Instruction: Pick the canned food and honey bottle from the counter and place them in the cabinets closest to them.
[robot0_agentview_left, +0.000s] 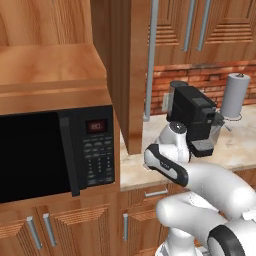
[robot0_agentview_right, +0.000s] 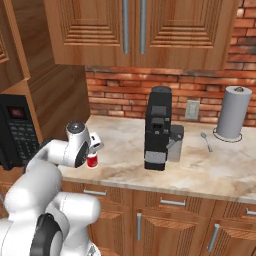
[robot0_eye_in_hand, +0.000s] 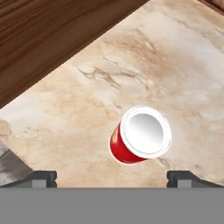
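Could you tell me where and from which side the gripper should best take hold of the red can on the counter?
Grip the canned food across its round red side wall, coming straight down from above. It stands upright on the counter with open space all round, and the open gripper already hangs over it, fingertips wider than the can.

Count, objects on counter (robot0_agentview_right: 210, 172) around the gripper (robot0_eye_in_hand: 112, 177):
- canned food (robot0_eye_in_hand: 139, 135): 1, directly beneath the wide-open fingers
- coffee machine (robot0_agentview_right: 159, 129): 1, beyond gripper
- paper towel roll (robot0_agentview_right: 234, 112): 1, farthest
- spoon (robot0_agentview_right: 206, 141): 1
- microwave (robot0_agentview_left: 50, 152): 0, it is in the wooden cabinet beside arm
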